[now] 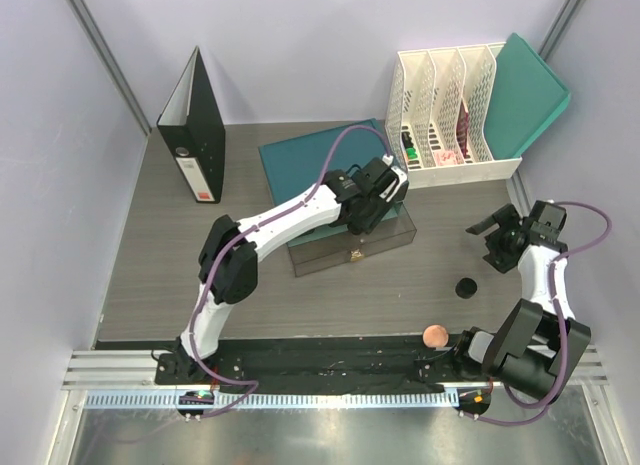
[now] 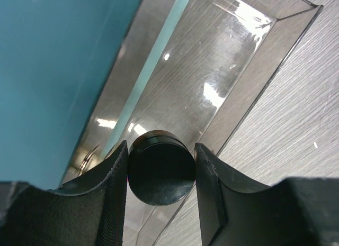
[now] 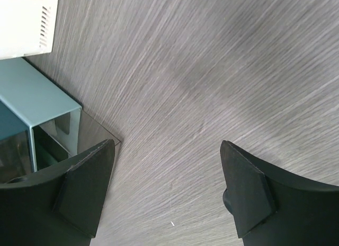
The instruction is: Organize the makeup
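Grey counter (image 1: 150, 275) — left tool (image 2: 161, 147) grips a black jar (image 2: 160, 174) over the clear drawer (image 2: 212, 82), likely for stowing; right tool (image 3: 167, 166) wide, empty.

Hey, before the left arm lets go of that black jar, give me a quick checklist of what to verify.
1. Grip of left jaws on black jar: ok, both pads touch its sides.
2. Jar fully inside the outline of the clear drawer: cannot tell, it overlaps the drawer's wall in the wrist view.
3. Drawer floor free: not ok, a small gold thing lies there.
4. Clearance of right jaws: ok, open over the table, away from the drawer.
5. Everything put away: not ok, other black jar and peach disc lie on the table.
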Robot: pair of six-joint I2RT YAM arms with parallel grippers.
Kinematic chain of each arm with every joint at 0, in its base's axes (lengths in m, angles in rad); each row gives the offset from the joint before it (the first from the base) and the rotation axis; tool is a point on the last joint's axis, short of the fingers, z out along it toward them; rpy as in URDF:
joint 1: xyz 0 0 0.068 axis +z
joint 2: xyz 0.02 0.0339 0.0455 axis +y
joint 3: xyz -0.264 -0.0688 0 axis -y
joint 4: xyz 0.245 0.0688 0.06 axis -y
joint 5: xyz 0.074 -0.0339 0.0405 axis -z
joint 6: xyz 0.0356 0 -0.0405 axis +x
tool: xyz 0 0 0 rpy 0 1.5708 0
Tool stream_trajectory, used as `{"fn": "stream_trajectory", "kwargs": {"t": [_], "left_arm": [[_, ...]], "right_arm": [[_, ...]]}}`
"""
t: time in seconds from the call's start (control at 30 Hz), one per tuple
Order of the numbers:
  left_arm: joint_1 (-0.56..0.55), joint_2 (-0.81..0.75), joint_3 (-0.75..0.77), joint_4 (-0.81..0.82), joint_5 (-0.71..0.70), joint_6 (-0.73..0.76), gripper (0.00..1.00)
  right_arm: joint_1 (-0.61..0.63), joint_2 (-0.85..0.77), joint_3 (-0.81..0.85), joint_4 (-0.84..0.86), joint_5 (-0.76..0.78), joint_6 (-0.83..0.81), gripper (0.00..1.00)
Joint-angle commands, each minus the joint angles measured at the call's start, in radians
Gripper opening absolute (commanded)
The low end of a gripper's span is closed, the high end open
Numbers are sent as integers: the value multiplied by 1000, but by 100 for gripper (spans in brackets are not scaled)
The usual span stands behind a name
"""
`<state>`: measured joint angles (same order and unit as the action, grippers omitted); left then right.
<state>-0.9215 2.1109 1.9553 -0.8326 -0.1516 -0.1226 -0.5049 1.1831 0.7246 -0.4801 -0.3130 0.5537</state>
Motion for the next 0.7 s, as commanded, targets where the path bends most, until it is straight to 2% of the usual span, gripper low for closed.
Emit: {"fn": "stream_trajectory", "kwargs": {"t": [0.0, 0.27, 0.5, 0.53, 0.67], "left_arm": [[7, 17, 65, 15, 30, 8, 1], [9, 115, 155, -28, 21, 11, 13], [19, 167, 177, -49, 14, 5, 22], [24, 173, 182, -59, 15, 3, 30], [38, 195, 205, -69, 40, -3, 47]], "right_arm": [[5, -45, -28, 18, -27, 2, 86], [6, -65, -70, 69, -49, 51, 86], [23, -103, -27, -43, 12, 19, 86], [29, -106, -13, -58, 18, 14, 86], [45, -135, -7, -98, 32, 40, 86]]}}
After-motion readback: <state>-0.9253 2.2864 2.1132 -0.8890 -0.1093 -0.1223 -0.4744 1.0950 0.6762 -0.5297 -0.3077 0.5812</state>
